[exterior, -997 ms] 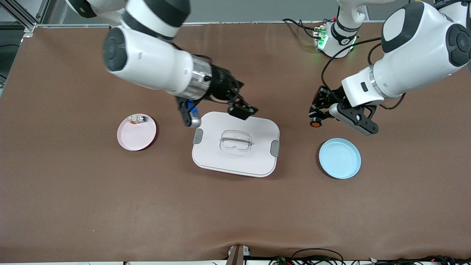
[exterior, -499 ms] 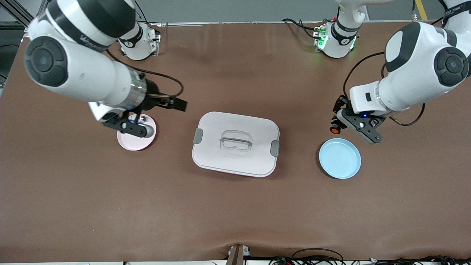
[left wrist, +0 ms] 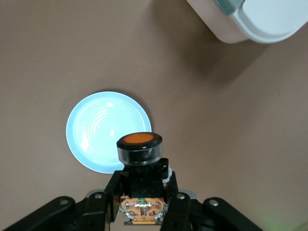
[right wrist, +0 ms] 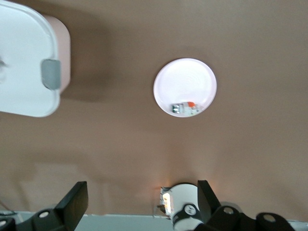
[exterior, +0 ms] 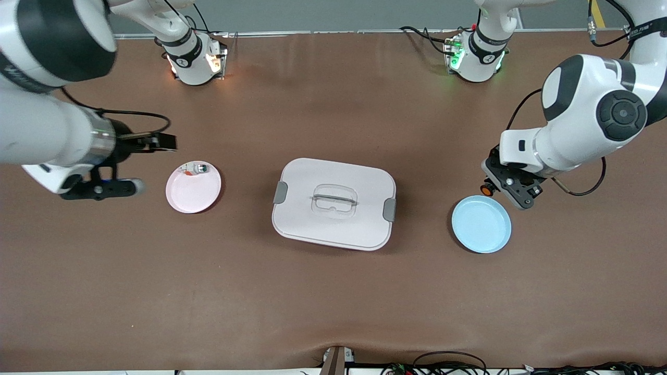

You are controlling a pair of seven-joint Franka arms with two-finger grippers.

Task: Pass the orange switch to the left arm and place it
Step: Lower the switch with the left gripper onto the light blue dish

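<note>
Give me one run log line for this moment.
left end effector: shut on orange switch, above blue plate edge | right end effector: open, empty, over table beside pink plate | box: untouched

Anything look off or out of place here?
Nothing stands out. The box sits closed with both latches down, the left gripper holds the orange switch above the blue plate, and the right gripper hangs open and empty.

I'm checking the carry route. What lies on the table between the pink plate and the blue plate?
The box sits between the pink plate and the blue plate, with bare brown table on either side of it, as the front view shows.
</note>
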